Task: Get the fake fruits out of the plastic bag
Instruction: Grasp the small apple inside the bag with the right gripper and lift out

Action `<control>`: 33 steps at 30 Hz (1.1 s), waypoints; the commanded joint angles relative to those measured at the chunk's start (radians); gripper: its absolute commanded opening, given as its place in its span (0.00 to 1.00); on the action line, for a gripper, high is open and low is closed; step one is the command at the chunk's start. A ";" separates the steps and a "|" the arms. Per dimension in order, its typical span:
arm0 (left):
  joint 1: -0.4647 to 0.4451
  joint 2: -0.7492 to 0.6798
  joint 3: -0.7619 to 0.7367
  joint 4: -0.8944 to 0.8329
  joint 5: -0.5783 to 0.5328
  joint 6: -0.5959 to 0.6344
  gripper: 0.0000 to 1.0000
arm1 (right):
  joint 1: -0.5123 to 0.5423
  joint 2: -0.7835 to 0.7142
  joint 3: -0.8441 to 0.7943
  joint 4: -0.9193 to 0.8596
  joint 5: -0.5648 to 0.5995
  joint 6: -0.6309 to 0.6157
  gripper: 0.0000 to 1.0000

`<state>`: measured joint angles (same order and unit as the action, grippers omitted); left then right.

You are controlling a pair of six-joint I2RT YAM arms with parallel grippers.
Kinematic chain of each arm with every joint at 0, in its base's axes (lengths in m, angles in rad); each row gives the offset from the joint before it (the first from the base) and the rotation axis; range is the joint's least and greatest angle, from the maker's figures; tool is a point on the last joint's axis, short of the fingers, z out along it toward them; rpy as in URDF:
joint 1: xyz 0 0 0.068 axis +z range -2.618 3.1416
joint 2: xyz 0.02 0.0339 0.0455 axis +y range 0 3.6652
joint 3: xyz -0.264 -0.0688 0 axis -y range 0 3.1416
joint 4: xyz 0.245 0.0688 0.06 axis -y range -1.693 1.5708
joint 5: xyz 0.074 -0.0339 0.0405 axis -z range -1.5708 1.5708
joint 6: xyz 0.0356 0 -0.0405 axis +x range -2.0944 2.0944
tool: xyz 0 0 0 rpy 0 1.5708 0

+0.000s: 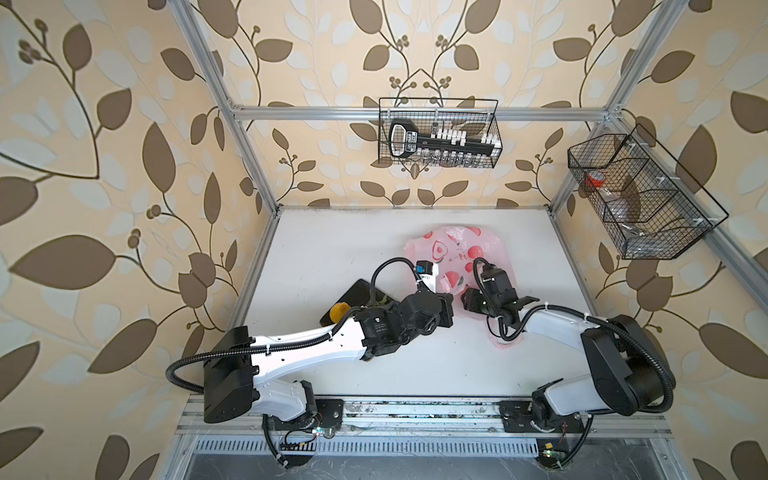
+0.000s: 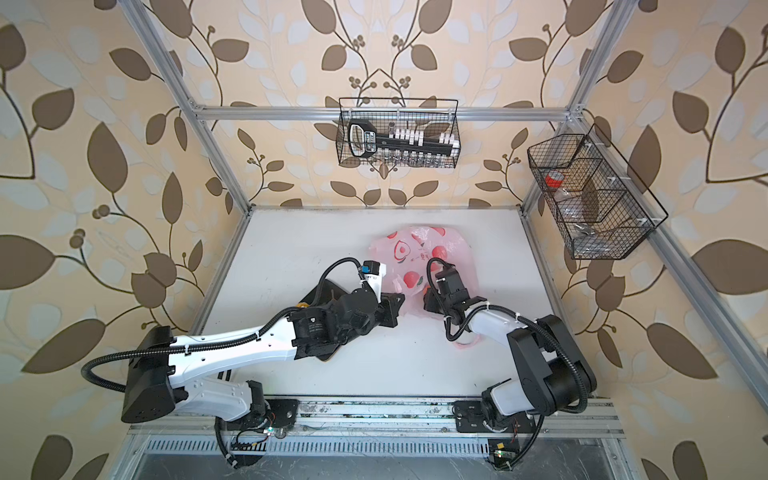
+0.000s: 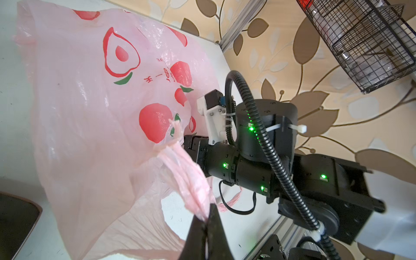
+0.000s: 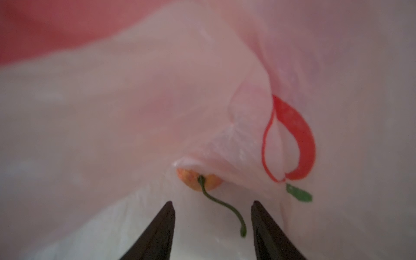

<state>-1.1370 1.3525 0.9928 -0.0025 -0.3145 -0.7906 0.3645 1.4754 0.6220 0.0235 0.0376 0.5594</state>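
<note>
Jaws of the right gripper (image 4: 212, 202) stand partly apart inside the plastic bag (image 4: 157, 101), holding nothing; straight ahead, just beyond the tips, lies a small orange fruit (image 4: 198, 181), half tucked under a fold of film; its thin green stem (image 4: 225, 206) curves back toward the gripper and ends between the jaws, nearer one of them; the fruit's long line thus runs roughly along the approach, and a short advance should, I judge, bring its body between them; the left gripper (image 3: 206, 217), pinched shut on a bag handle (image 3: 184, 177), holds the mouth lifted off the table (image 1: 332, 249); it sits outside the bag, so the pick falls to the right arm.
</note>
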 commanded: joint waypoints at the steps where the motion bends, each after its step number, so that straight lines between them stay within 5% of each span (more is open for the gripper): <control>1: 0.011 -0.034 -0.008 0.033 0.006 -0.016 0.00 | 0.002 0.028 0.047 0.045 0.018 -0.005 0.57; 10: 0.012 -0.044 -0.029 0.023 0.022 -0.028 0.00 | 0.002 0.137 0.112 0.064 0.073 0.001 0.54; 20: 0.012 -0.064 -0.046 0.003 0.000 -0.039 0.00 | 0.002 0.170 0.110 0.078 0.059 0.008 0.36; 27: 0.019 -0.070 -0.058 -0.034 -0.061 -0.104 0.00 | 0.002 0.018 0.056 0.016 0.017 0.012 0.31; 33: 0.057 -0.084 -0.117 0.028 -0.046 -0.169 0.00 | 0.017 -0.254 -0.057 -0.117 -0.038 0.015 0.32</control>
<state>-1.0988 1.3003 0.8894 -0.0189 -0.3313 -0.9119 0.3702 1.3087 0.6094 0.0093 0.0345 0.5655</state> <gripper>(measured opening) 0.048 0.342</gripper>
